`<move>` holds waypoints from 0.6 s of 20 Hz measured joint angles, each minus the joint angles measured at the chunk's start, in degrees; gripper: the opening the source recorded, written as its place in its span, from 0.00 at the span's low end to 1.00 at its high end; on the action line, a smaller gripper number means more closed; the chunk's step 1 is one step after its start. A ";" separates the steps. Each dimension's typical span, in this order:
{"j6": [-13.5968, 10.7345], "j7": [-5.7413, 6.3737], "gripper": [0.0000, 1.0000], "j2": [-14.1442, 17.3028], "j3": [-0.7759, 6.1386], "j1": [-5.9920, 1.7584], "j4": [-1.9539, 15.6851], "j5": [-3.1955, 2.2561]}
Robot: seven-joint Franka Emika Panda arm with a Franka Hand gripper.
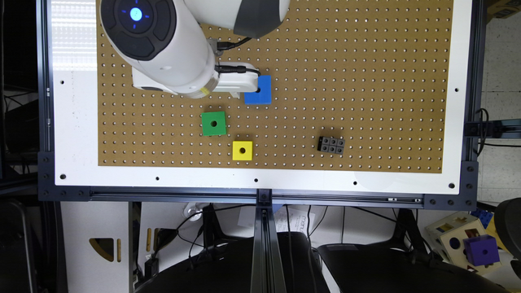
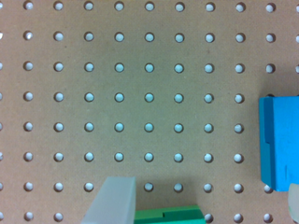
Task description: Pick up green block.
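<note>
Hovering over the pegboard [image 1: 366, 81] with fingers spread wide and empty, gripper [image 2: 198, 200], green block [image 1: 213, 123] at its 6 o'clock just below, yellow block [image 1: 242, 150] nearer the front edge, blue block [image 1: 260, 90] by the wrist at 3 o'clock.

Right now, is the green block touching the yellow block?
Apart. In the exterior view, bare pegboard shows between the green block and the yellow block; their nearest corners do not meet.

Blue block [image 1: 259, 91], yellow block [image 1: 242, 150] and dark brick [image 1: 331, 145] lie on pegboard [image 1: 366, 81]
</note>
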 joint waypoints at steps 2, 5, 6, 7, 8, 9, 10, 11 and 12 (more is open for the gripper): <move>0.00 0.04 1.00 0.00 -0.03 -0.04 0.01 0.00; 0.00 0.01 1.00 0.01 -0.13 -0.53 0.50 0.00; 0.00 0.01 1.00 0.08 -0.13 -0.70 0.85 0.00; 0.00 0.00 1.00 0.28 -0.13 -0.84 1.36 0.00; 0.00 0.01 1.00 0.75 -0.13 -0.94 2.09 0.00; 0.00 0.00 1.00 1.49 -0.13 -1.02 3.00 0.00; 0.00 0.01 1.00 2.14 -0.12 -1.05 3.79 0.00; 0.00 0.01 1.00 2.85 -0.12 -1.05 4.55 0.00; 0.00 0.01 1.00 3.65 -0.10 -1.05 5.32 0.00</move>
